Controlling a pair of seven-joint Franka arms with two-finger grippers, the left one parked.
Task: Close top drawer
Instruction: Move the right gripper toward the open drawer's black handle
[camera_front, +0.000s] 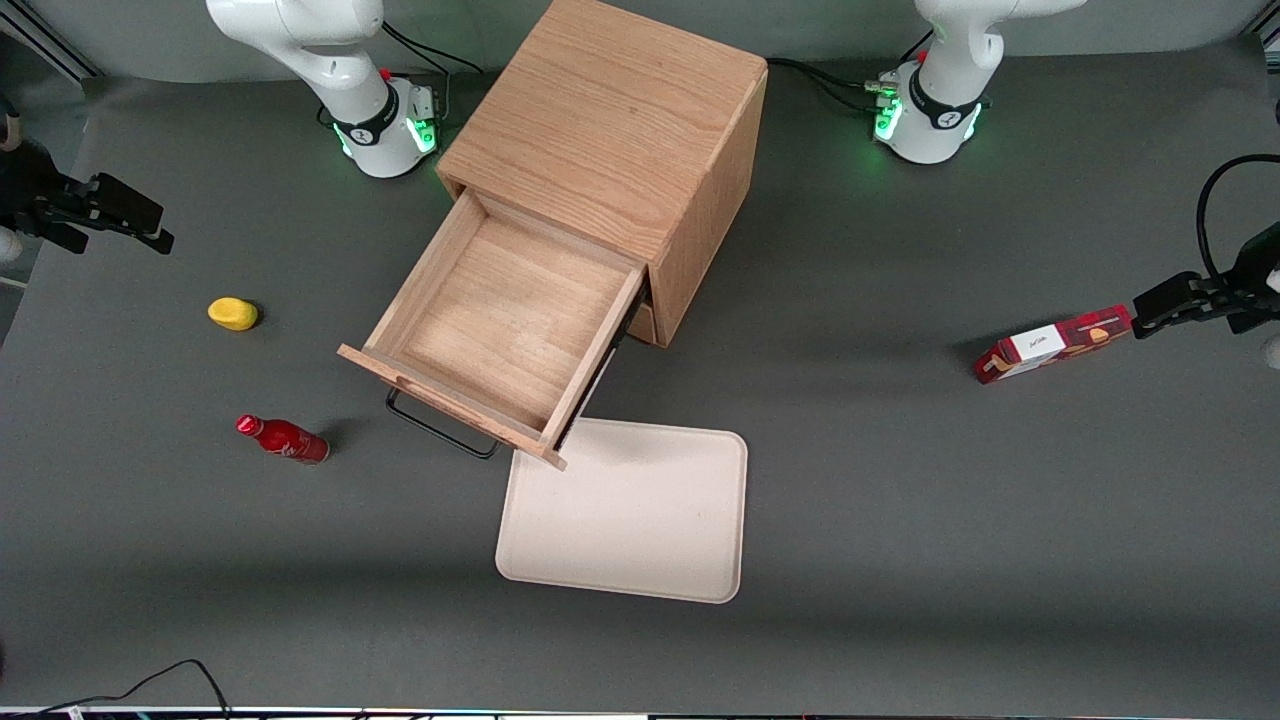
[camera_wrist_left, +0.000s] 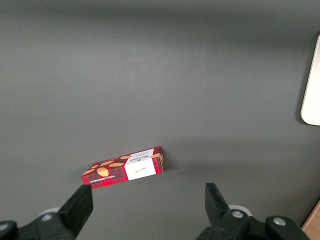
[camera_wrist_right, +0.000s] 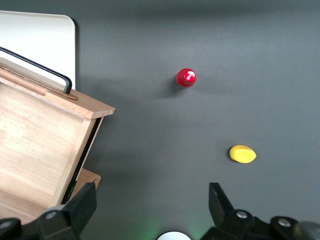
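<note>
Pincer (camera_wrist_right: 150, 210) spread wide, holding nothing, hanging well above the table at the working arm's end, apart from everything. Top drawer (camera_front: 495, 325) pulled far out of the oak cabinet (camera_front: 610, 130) near the table's middle, empty inside, its flat front angled toward the front edge and the working arm's end. Drawer looks like a stiff wooden box, moderately light, rides on side runners, so it should slide with a steady push and won't flex or break. Best contact is probably the flat front panel, pushed square along the runners toward the cabinet; off-centre pushing could rack it or shove the whole cabinet. Thin black wire handle (camera_front: 440, 425) under the front edge is graspable but smooth and narrow, not needed for closing. Cream tray (camera_front: 625, 515) lies flat on the table just in front of the drawer's corner, nearer the front edge. Red bottle (camera_front: 283, 438) stands upright and a yellow lump (camera_front: 233, 313) sits toward the working arm's end, both well clear. Red snack box (camera_front: 1055, 343) is toward the parked arm's end.
</note>
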